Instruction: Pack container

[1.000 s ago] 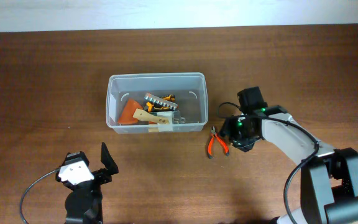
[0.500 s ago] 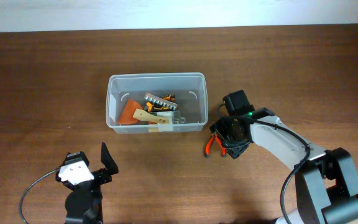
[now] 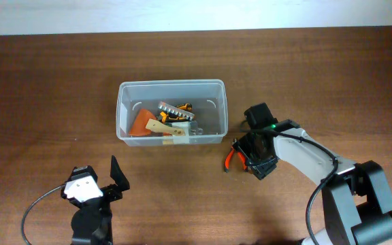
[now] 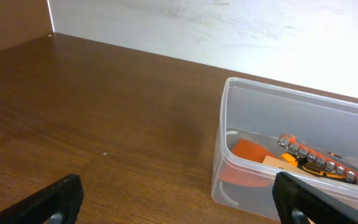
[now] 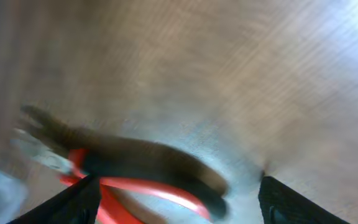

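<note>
Since a second ago: right arm has swung left and toward the near edge, from beside the pliers to over them; its fingers have spread wider. The pliers have shifted slightly left; nothing else has shifted.

Left gripper (image 4: 179,204): parked at the near-left of the table (image 3: 46,88), fingers released and wide apart, nothing between them. Well apart from the work.

Container (image 3: 123,112): mid-table, long axis left-right, open top. Several hand tools (image 3: 165,121) already lie inside.

Pliers (image 3: 233,158): red-handled, on the table outside the container, just off its near-right corner. Long axis roughly near-far in the overhead view.

Right gripper (image 3: 254,156): low over the pliers, fingers released, one either side of them in the wrist view. Not yet gripping. That view is blurred; there the pliers seem to lie along the line between the fingers rather than across it.

Judgement: right arm is far the nearer. From its fingers the container lies just to the left and further back, so a short carry. A wrist turn may be needed before closing.
</note>
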